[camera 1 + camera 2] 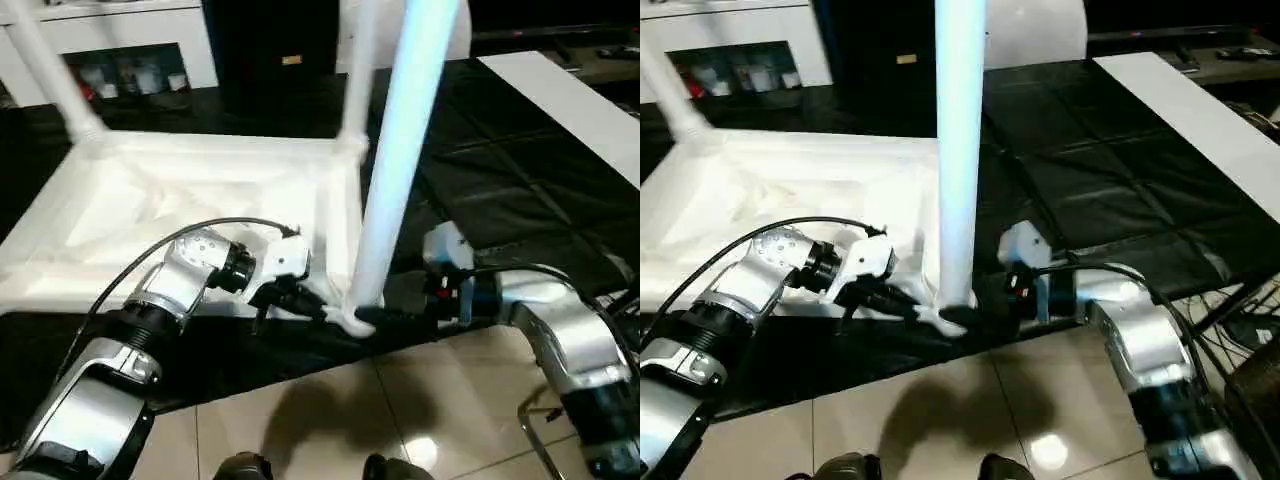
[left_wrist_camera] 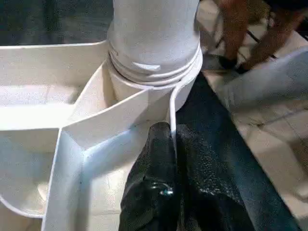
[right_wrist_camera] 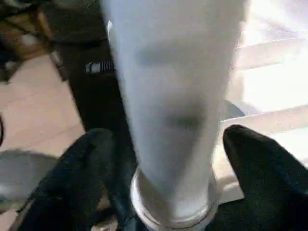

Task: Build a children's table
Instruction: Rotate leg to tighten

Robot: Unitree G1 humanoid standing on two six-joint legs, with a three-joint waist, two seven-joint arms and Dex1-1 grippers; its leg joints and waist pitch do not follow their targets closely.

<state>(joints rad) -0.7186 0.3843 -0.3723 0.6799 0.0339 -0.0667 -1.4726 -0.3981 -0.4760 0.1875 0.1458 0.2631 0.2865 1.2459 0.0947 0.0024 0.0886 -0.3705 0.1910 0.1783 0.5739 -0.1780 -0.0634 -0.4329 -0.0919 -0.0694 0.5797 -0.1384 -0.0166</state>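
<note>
Right gripper (image 1: 985, 300) stands with its black fingers (image 3: 260, 163) spread either side of the near leg (image 1: 960, 150), low down by its base, not pinching it. That leg rises upright from the near corner socket (image 2: 154, 72) of the tabletop (image 1: 150, 200), its long axis pointing straight up. The tabletop lies ribbed side up on the black table (image 1: 1090, 160), with two more legs (image 1: 45, 70) standing at its far corners. Left gripper (image 1: 290, 300) is closed, its tips against the tabletop rim beside the socket — likely steadying it. The leg looks like hollow plastic: probably light, stiff, smooth and a little slippery, so a hold low near the socket — around the tube — seems best.
</note>
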